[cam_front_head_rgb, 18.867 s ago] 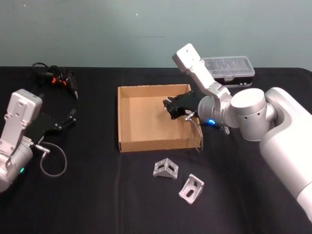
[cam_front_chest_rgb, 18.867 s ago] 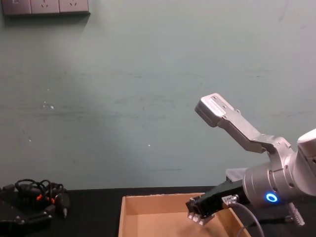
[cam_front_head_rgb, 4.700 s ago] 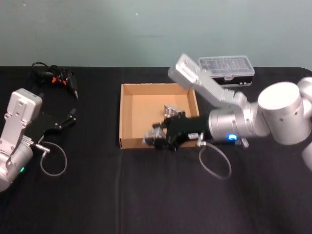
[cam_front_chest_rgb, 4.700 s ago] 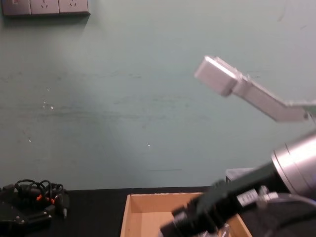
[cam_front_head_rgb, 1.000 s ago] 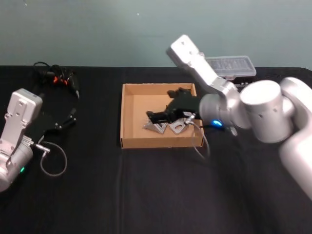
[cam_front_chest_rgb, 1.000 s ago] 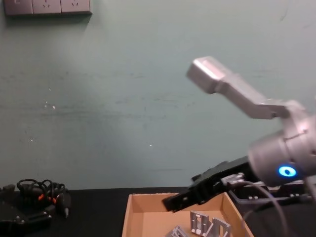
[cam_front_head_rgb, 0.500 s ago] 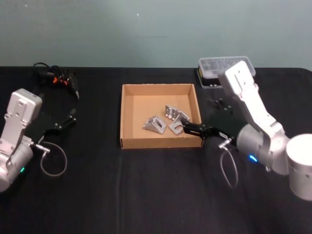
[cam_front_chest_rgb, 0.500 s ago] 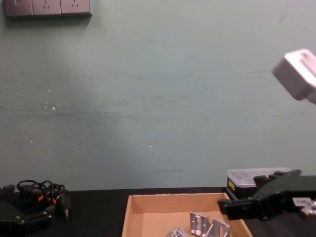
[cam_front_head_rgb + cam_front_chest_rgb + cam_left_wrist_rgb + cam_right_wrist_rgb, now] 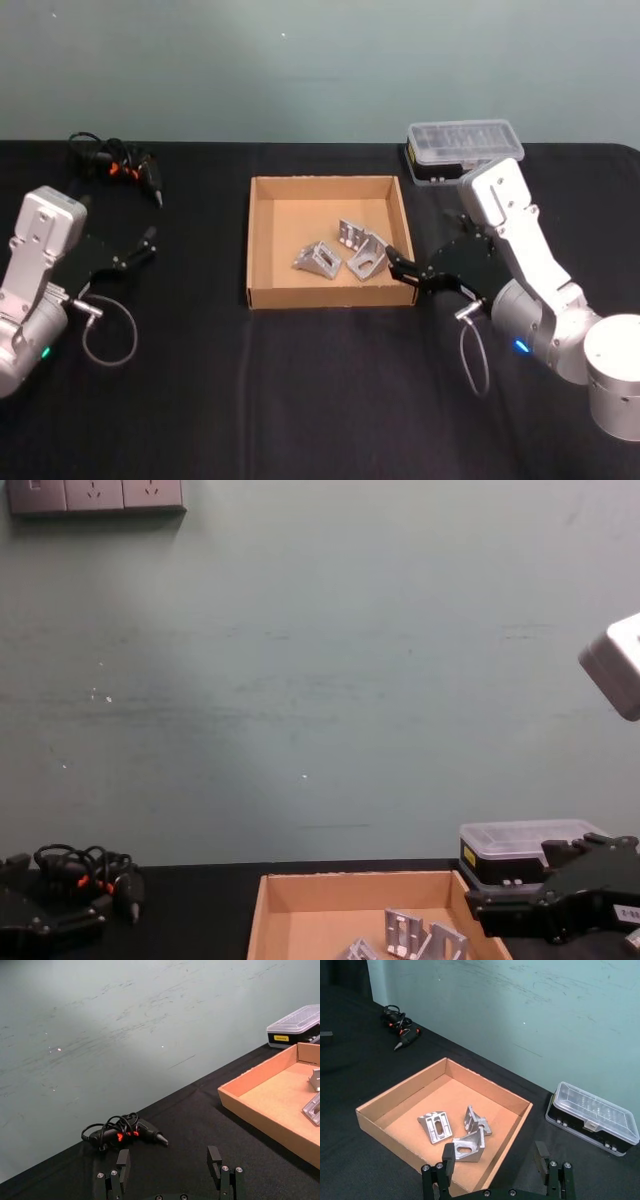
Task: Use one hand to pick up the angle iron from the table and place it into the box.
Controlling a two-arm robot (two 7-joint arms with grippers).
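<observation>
Currently: three angle irons (image 9: 349,251) clustered inside box (image 9: 262,250), centre-right on floor. Right claw (image 9: 400,270) just outside box's right wall, spread open, empty. Left claw (image 9: 148,244) parked far left above counter (image 9: 300,400), open, empty.

The chest view's bottom edge cuts off the box (image 9: 300,920).

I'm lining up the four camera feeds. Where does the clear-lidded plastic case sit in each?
Head view: plastic case at the table's far edge, right of the box.
Left wrist view: at the picture's upper right edge, beyond the box.
Right wrist view: lower right, beside the box.
Chest view: lower right.
Shared landmark: the box.
</observation>
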